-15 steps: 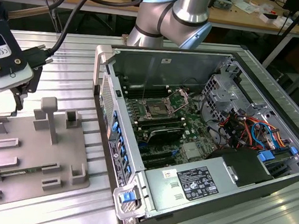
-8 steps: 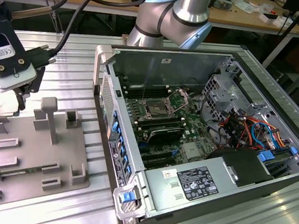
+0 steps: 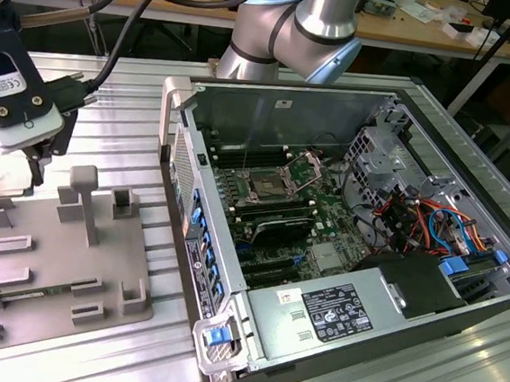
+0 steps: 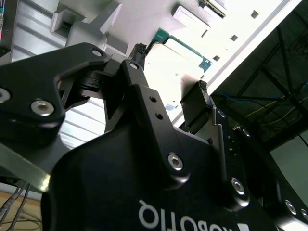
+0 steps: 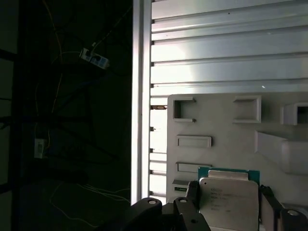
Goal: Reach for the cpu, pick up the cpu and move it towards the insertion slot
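First wrist view: cpu (image 5: 230, 199) lies btwn spread fingers (image 5: 266, 202), gripped by both.

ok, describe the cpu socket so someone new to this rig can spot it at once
In the exterior view, find the open computer case at that view's right. On its floor lies a green motherboard; the insertion slot sits near the board's middle. It is the one square part with a silver metal frame and dark centre, unlike the long black memory slots beside it.
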`<state>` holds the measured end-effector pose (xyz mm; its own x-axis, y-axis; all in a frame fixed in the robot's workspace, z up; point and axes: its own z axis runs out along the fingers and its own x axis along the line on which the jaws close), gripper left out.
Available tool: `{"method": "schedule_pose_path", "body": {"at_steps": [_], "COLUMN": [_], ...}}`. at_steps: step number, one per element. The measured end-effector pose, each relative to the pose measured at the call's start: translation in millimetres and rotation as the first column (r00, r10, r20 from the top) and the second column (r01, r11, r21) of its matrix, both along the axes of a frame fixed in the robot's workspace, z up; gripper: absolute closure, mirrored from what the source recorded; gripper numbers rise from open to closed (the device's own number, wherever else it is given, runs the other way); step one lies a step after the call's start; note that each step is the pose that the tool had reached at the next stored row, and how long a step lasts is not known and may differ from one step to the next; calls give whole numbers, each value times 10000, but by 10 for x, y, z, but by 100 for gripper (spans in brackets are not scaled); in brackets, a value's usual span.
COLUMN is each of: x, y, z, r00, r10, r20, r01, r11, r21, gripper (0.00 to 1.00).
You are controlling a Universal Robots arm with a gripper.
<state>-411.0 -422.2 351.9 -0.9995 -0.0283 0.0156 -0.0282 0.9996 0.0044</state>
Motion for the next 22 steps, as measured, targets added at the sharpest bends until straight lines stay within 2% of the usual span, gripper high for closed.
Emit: {"method": "schedule_pose_path", "body": {"at_steps": [11,22], "x": [3,113], "y": [0,1], "z": [73,74], "r00": [10000,10000], "r10": [0,-2], "r20": [1,0], "r01": [0,2], "r11": [10000,10000], "r21": [1,0], "gripper": [45,45]}}
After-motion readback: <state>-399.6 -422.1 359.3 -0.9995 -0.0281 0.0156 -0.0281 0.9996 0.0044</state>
